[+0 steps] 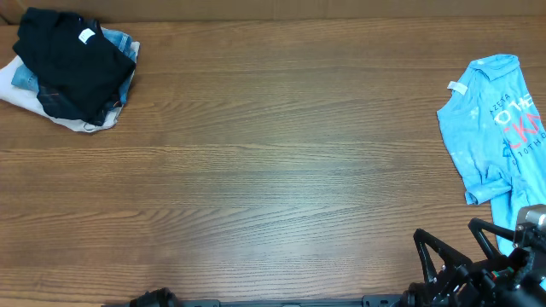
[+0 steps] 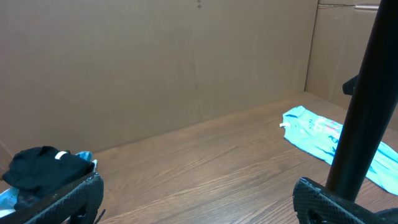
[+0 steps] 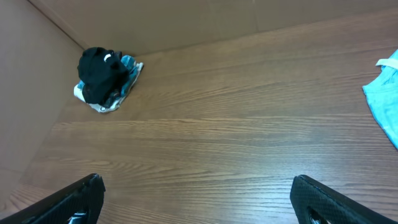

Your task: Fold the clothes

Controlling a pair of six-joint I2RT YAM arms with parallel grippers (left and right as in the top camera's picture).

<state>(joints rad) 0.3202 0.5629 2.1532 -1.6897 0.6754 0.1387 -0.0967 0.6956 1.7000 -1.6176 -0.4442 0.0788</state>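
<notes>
Brown cardboard walls back a wood-grain table; at the table's far-left corner the black T-shirt lies crumpled on top of a heap of pale blue and white cloth. At the table's near-left edge the left gripper hangs with jaws spread wide, holding nothing; at the table's right edge a light blue T-shirt lies partly spread; at the near-right edge the right gripper is likewise fully spread and empty.

Nothing is folded yet; the step in hand looks like fetching the black shirt. It would go best with a pinch on the top black layer only, near the collar, so the heap stays put, then a carry to the table's middle for spreading flat.

The overhead and left wrist views show the white label plainly and the pink lettering; the left wrist view alone shows a dark post crossing the blue shirt; the right wrist view shows just that shirt's corner.
</notes>
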